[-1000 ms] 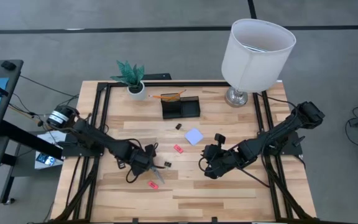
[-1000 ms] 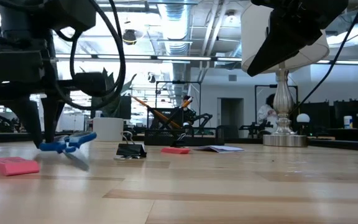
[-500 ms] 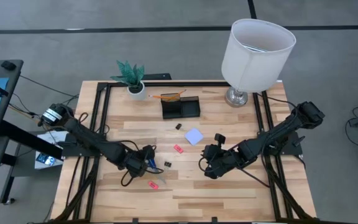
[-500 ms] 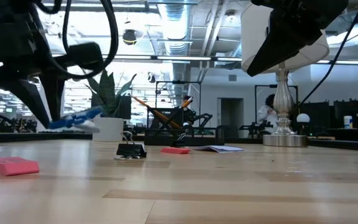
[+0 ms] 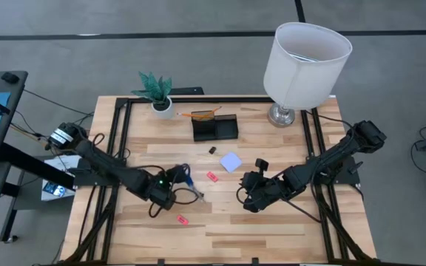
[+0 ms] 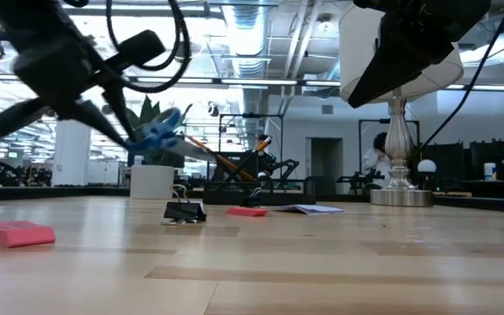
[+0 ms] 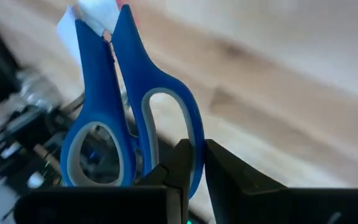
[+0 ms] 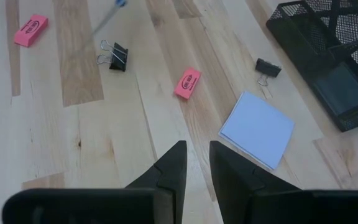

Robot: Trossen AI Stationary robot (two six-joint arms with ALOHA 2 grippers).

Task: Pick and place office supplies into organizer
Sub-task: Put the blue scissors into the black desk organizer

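One pair of blue-handled scissors (image 5: 184, 179) clamped in left hand (image 5: 174, 185), lifted off bench (image 5: 272, 222); next, carriage to organizer (image 5: 214, 128) cup section.

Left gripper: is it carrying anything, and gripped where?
Yes. The left gripper is shut on the blue-handled scissors, pinching one handle loop, lifted off the table. The right gripper holds nothing.
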